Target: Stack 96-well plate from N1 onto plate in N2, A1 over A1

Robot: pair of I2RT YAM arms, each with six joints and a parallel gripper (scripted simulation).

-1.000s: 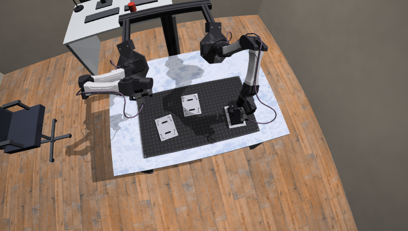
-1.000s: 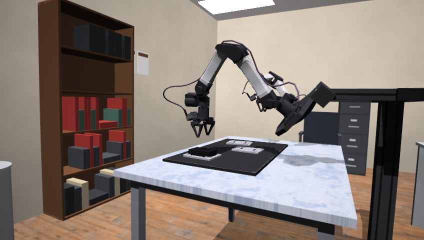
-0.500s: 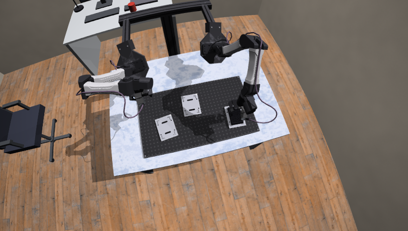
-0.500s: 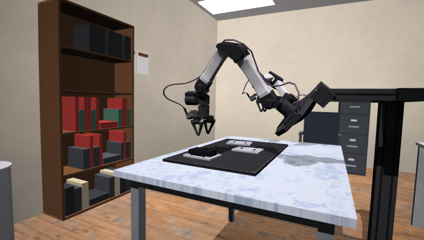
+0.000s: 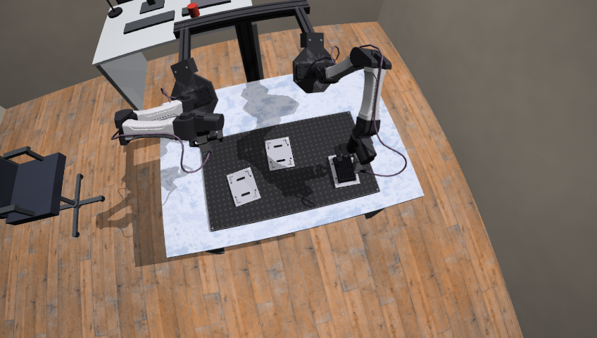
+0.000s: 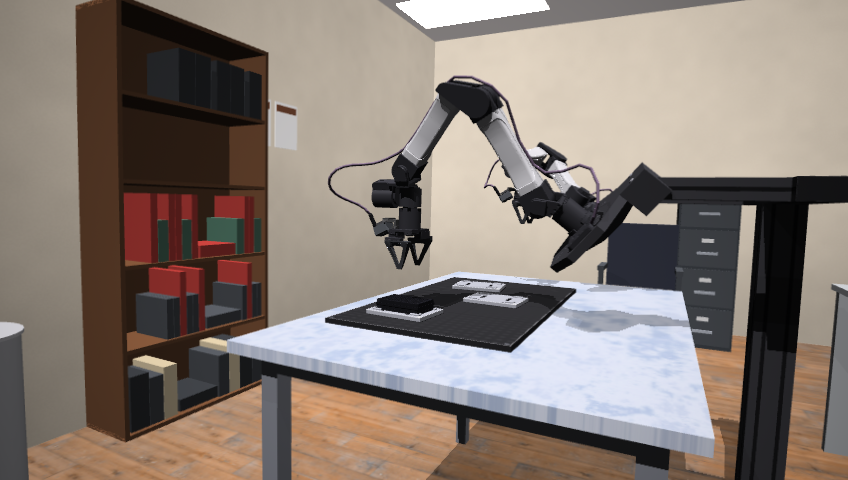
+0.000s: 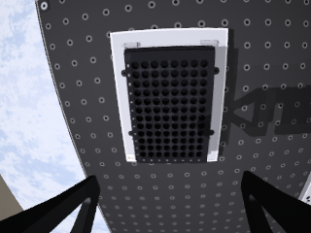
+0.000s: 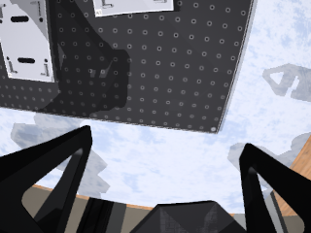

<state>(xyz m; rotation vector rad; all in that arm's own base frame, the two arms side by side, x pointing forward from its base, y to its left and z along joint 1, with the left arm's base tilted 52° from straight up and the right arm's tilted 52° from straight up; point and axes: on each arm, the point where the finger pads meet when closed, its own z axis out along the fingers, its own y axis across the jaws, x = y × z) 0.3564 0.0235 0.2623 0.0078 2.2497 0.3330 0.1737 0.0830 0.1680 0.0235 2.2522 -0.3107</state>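
Over nest N2 (image 5: 347, 184) (image 6: 410, 317) (image 7: 120, 97) | L fingers (image 5: 349, 160) (image 6: 408, 265), nearer arm, wide apart, empty | plate stack (image 5: 345, 169) (image 6: 405, 303) (image 7: 170, 107) apparently nested below, long axis square to finger spread | R fingers (image 5: 208, 145) (image 6: 523, 221) apart, well off | prob. retreat

Item one: the left gripper (image 5: 344, 155) (image 6: 408, 266) (image 7: 168, 183), which we now find slightly higher above the black 96-well plate (image 5: 346, 170) (image 6: 405, 303) (image 7: 170, 107) than in both earlier exterior views. Item two: the left arm's elbow (image 5: 369, 58) (image 6: 470, 98), which we see raised a little. Item three: its cable (image 5: 405, 160) (image 6: 330, 178), the loop of which we record slightly higher in the exterior view.
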